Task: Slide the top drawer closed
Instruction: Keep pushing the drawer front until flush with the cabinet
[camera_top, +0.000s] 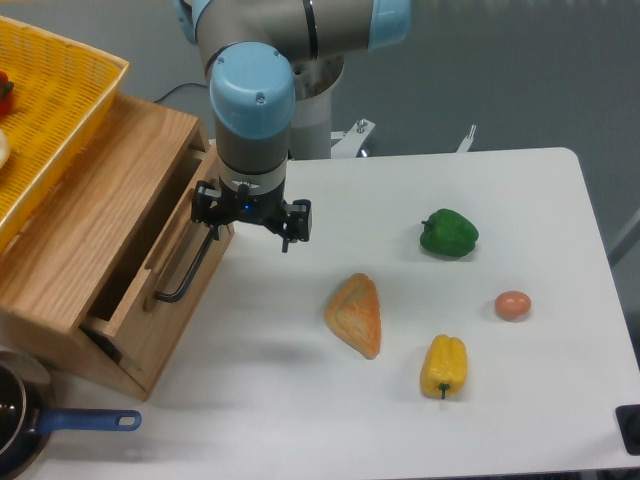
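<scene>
Camera: top drawer front faces right, handle diagonal.
</scene>
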